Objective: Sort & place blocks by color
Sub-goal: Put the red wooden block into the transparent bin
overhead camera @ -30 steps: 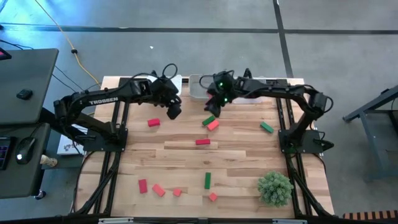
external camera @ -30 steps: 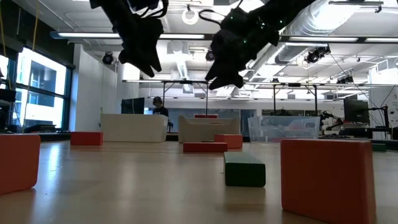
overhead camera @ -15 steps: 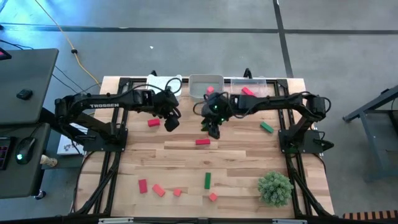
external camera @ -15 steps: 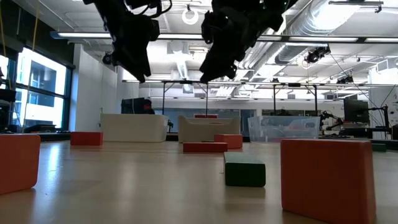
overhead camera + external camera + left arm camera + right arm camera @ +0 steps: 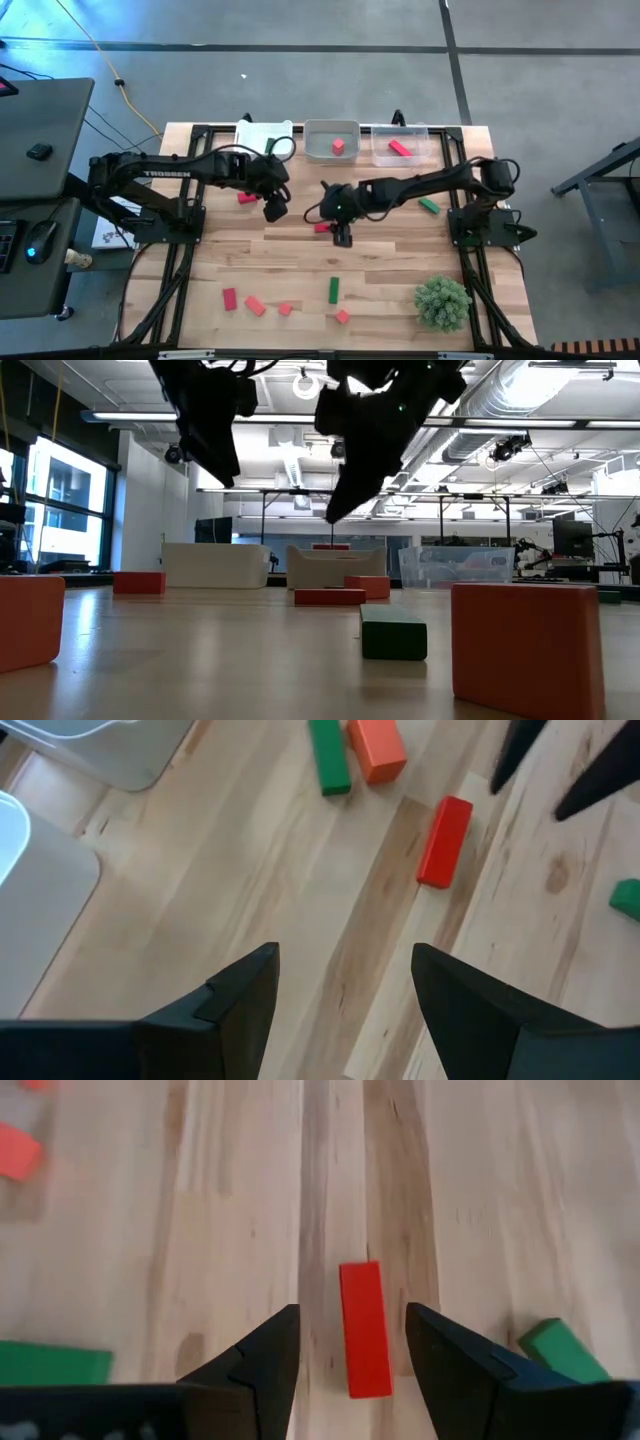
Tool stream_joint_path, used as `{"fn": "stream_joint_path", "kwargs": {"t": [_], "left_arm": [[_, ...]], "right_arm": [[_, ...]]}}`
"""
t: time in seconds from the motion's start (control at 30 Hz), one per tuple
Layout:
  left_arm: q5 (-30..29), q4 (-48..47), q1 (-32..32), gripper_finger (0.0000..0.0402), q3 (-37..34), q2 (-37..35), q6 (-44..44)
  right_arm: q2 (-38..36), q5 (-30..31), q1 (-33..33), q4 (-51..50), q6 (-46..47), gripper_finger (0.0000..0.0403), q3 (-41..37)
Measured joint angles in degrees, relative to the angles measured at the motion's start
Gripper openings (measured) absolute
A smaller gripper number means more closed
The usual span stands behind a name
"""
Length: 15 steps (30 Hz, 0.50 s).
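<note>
**Nine loose blocks, three binned**

Three trays (image 5: 332, 142) line the surface's (image 5: 400, 260) upper edge; two hold one red block each, the third a green one. Right gripper (image 5: 349, 1342), jaws spread, hovers over the centre red bar (image 5: 364, 1328). Left gripper (image 5: 342, 982), spread, empty, centre-left.

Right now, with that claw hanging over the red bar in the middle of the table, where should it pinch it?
Probably across the middle of the red bar, on its two long sides, coming straight down. The bar lies flat with bare wood all around, and the right gripper is open with one finger on each long side, so it needs little turning. The left gripper hangs open above bare wood.
</note>
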Motion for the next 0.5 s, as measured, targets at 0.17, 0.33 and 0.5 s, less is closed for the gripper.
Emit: {"fn": "stream_joint_path", "kwargs": {"t": [0.17, 0.33, 0.5], "left_arm": [[0.0, -0.19, -0.97, 0.0218, 0.0, 0.0, 0.92], [0.0, -0.76, -1.35, 0.0218, 0.0, 0.0, 0.96], [0.0, -0.91, -1.33, 0.0218, 0.0, 0.0, 1.05]], "right_arm": [[2.51, 2.18, 0.83, 0.52, 0.12, 0.0172, 0.0], [4.74, 2.11, 0.81, 0.84, 1.27, 0.0172, 0.0], [7.33, 2.07, 0.78, 0.86, 1.13, 0.0172, 0.0]]}}
